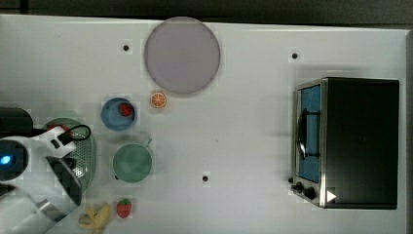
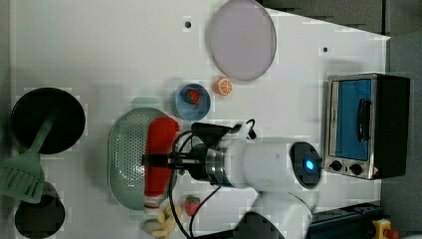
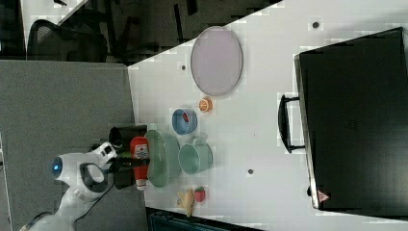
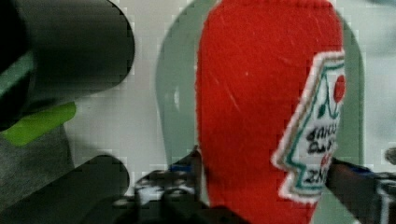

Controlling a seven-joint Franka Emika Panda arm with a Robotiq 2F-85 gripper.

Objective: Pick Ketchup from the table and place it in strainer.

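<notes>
A large round grey plate [image 1: 182, 55] is seen near the table's [image 1: 253, 136] top edge in the top view. Just below it an orange slice [image 1: 158, 100] is laid, and beside that a blue bowl [image 1: 118, 114] holding a strawberry [image 1: 126, 109]. A green mug [image 1: 132, 162] is placed under the bowl. Another strawberry [image 1: 123, 208] and a yellowish toy [image 1: 96, 217] are found near the bottom edge. A toaster oven [image 1: 348, 142] is set at the top view's right.

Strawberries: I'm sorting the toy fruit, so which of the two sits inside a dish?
The strawberry in the blue bowl; the other strawberry lies on the bare table beside the bananas.
</notes>
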